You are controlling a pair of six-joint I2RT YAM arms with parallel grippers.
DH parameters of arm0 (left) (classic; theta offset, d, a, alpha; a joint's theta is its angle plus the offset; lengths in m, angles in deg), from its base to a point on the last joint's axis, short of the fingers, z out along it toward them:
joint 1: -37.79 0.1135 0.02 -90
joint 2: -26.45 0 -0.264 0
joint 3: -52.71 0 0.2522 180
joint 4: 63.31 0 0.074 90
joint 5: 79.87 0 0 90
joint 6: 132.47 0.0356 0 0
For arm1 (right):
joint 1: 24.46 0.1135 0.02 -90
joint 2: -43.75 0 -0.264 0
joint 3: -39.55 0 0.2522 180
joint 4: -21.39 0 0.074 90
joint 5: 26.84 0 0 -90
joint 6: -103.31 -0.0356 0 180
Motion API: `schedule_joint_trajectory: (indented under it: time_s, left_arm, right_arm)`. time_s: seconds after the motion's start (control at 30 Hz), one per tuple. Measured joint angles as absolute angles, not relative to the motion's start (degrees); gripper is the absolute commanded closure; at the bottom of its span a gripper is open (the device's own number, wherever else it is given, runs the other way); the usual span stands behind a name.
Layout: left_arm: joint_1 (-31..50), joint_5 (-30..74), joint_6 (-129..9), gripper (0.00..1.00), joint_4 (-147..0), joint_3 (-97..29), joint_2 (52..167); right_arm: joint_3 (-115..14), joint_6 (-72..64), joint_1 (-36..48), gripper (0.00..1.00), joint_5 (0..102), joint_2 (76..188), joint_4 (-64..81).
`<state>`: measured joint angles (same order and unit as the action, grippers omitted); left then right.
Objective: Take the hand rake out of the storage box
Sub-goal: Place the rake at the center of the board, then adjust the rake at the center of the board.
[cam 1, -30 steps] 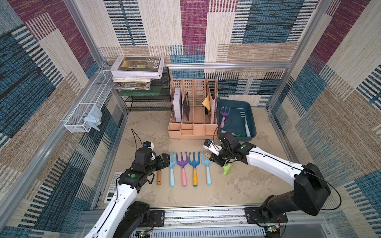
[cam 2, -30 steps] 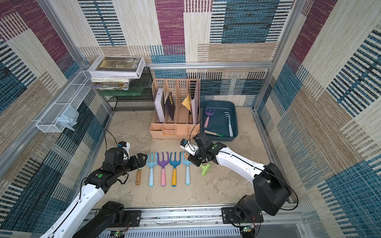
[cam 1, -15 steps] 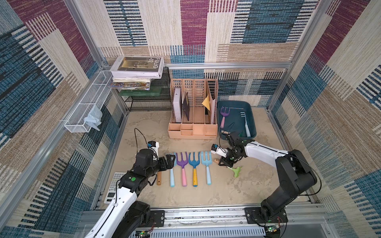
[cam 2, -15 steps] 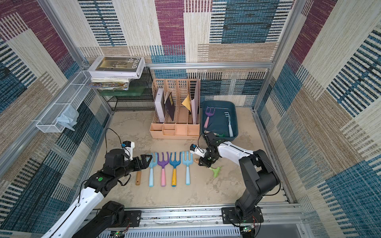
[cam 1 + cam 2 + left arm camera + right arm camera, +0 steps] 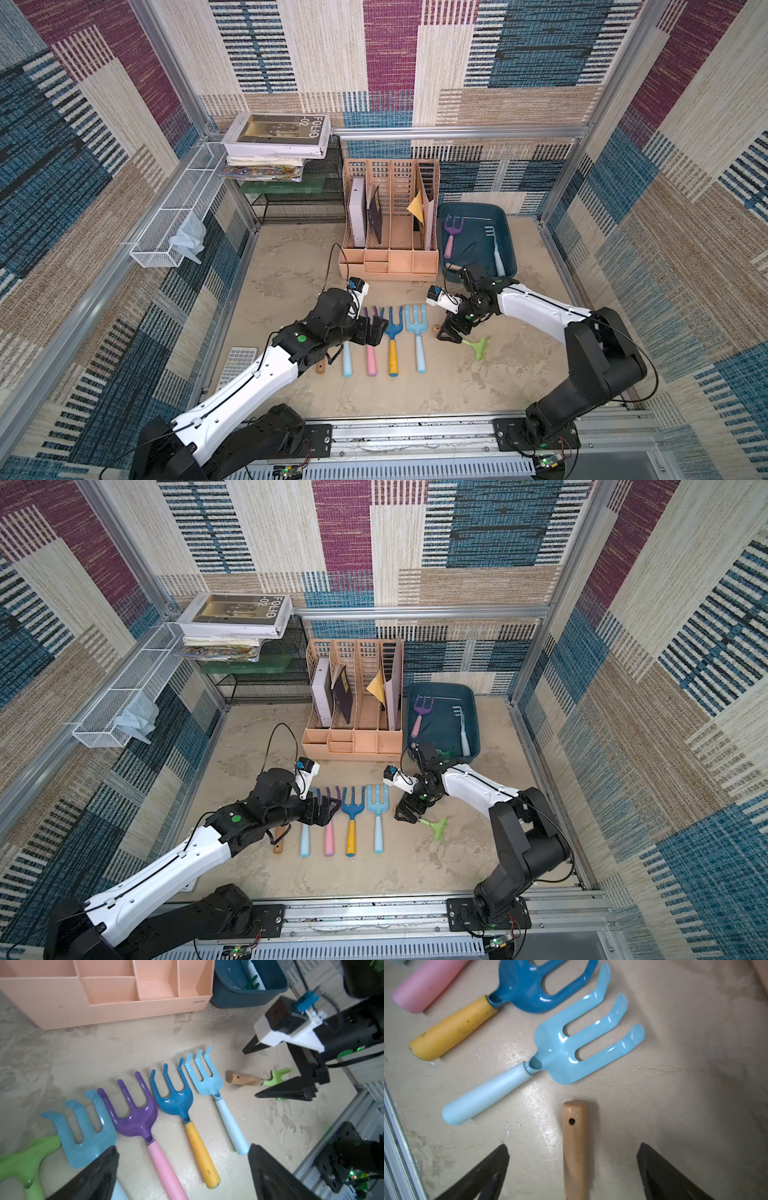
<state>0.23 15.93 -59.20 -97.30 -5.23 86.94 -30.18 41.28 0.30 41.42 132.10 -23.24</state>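
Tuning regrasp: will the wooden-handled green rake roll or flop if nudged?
The green rake is likely stiff: its wood handle and head look rigid. The round handle could roll, but the splayed tines probably stop it. Probably light: it looks small and slim.

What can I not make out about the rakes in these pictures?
- Loose green rake: head cut off by the right wrist view's edge; handle partly under the right gripper in both top views.
- Row's leftmost rake: head under the left gripper there.
- Storage box front: covered by the right arm.
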Motion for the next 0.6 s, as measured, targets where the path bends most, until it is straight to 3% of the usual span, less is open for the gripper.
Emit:
schedule_joint_trajectory:
  time_s: [0.2,0.37,0.6]
  left_arm:
    - [-6.63,17.51,-49.52,0.01,-93.72,-10.92,98.26]
    - [-17.73,15.78,-37.89,0.02,-92.75,-19.66,114.46]
    - [-20.36,13.2,-29.04,0.04,-94.76,-32.69,130.63]
  right_arm:
    - [-27.9,21.1,-13.04,0.05,49.66,113.42,-16.14]
    - [-22.37,5.91,-20.64,0.04,54.14,95.71,-10.61]
    - [-18.57,-1.61,-25.1,0.04,54.16,90.84,-9.54]
